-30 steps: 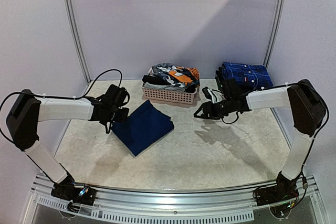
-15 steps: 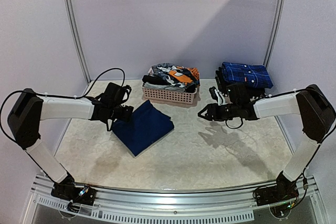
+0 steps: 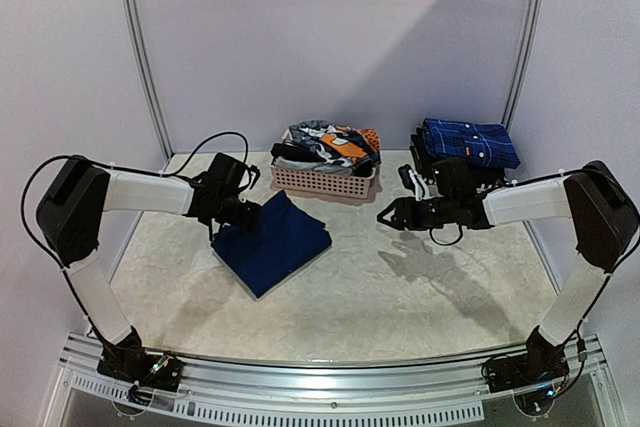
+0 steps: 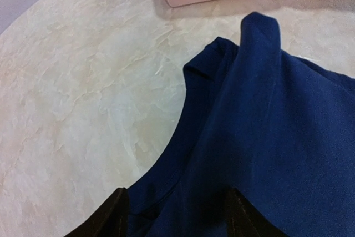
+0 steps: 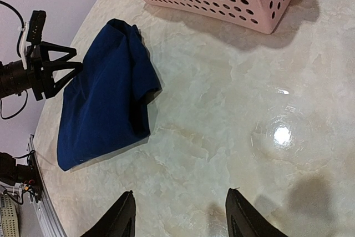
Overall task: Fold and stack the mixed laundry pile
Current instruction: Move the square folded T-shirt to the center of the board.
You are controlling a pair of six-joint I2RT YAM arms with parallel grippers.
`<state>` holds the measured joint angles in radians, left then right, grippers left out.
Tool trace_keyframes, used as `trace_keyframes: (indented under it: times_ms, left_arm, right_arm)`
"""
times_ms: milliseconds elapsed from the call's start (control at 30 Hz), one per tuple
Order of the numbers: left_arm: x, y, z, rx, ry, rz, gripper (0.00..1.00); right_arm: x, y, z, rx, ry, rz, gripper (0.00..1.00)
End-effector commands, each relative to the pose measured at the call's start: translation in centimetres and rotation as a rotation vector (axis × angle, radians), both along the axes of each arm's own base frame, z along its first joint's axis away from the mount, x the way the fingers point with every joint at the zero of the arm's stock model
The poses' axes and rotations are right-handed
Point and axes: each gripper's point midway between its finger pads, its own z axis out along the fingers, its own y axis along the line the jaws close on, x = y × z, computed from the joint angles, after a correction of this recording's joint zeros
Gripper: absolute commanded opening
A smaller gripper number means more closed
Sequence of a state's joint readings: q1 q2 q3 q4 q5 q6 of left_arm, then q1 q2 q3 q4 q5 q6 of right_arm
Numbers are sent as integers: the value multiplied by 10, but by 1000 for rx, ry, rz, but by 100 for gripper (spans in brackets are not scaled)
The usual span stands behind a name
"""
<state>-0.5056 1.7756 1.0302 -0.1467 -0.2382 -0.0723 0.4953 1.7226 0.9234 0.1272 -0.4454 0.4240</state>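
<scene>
Room: lavender walls [image 3: 330,37] behind a pale marbled table [image 3: 400,287]; my two arms reach in from the lower corners of the top view
Basket [image 3: 322,182]: pink, slatted, upper centre of the top view; heaped with the pile [image 3: 330,142], orange, grey and black cloth showing; none of that is folded yet
Stack [image 3: 465,142]: upper right of the top view; a blue plaid piece lies folded on dark ones; I judge these finished
Navy shirt [image 3: 272,242]: flat on the table, left of centre, just below the basket; a rough rectangle, so partly folded; in the right wrist view its corner nearest the basket is rumpled
Left gripper [image 3: 245,215]: at the shirt's upper left edge; in my left wrist view the fingers stand apart over the navy cloth, pinching nothing that I can see
Right gripper [image 3: 390,215]: hovering right of centre, well apart from the shirt; fingers spread, bare table beneath, nothing held
Progress: early to middle, I judge; a few pieces stacked, one in hand, a full basket left
Next: likely finish this fold, then carry it to the stack
</scene>
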Motion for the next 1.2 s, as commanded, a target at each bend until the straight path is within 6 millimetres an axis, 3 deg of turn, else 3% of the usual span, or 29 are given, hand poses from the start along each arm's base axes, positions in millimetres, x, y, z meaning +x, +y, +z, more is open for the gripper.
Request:
trace_keyframes:
  times_ms: [0, 167, 433, 700, 967, 1067, 1167]
  left_arm:
    - [1, -10, -7, -39, 64, -53, 58]
    - [-5, -12, -21, -43, 106, -61, 49]
    - [-3, -15, -22, -53, 114, -70, 0]
    - [-8, -16, 3, -37, 126, -74, 0]
    - [-1, -18, 24, -15, 112, -81, 0]
    - [7, -18, 21, 9, 107, -81, 0]
    - [16, -15, 2, 49, 139, -68, 0]
  right_arm:
    - [-2, -2, 6, -5, -22, 1, 56]
    - [-3, -3, 8, -6, -25, -2, 56]
    - [-3, -3, 9, -3, -21, -3, 56]
    - [-2, -4, 10, -9, -24, -11, 56]
    - [-2, -4, 8, -11, -20, -10, 56]
    - [-2, -3, 6, -11, -18, -8, 56]
    - [-2, -3, 6, -11, -17, -6, 56]
